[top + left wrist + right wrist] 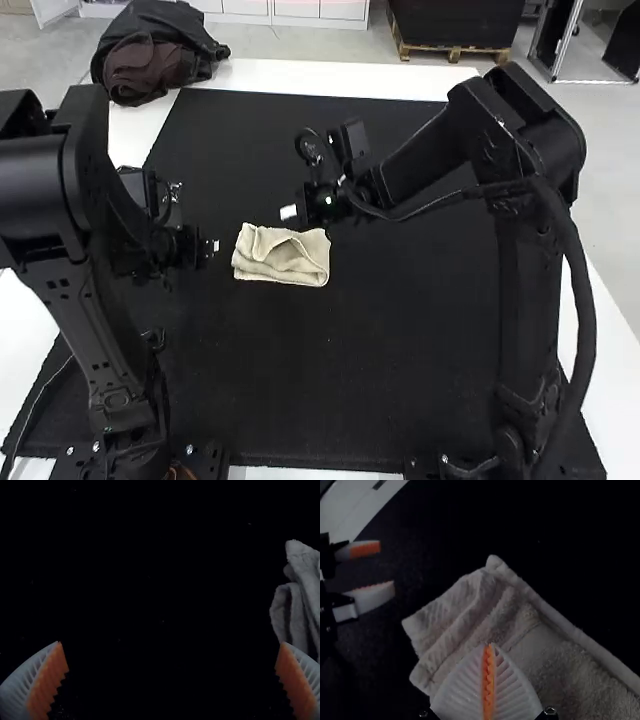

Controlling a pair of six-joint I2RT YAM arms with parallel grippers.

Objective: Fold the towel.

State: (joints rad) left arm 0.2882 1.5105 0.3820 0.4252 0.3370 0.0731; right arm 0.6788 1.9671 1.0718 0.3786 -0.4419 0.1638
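Towel (300, 272), one, pale beige: folded into a small layered bundle, the upper layers rumpled, on the black mat (350, 360) between the two arms. Left gripper (212, 246): fingers spread wide, orange pads (46, 687) facing each other, just off the towel's left end, apart from it. Right gripper (289, 212): fingers pressed together, tips near the towel's far edge; whether they touch it, I can't tell from here.
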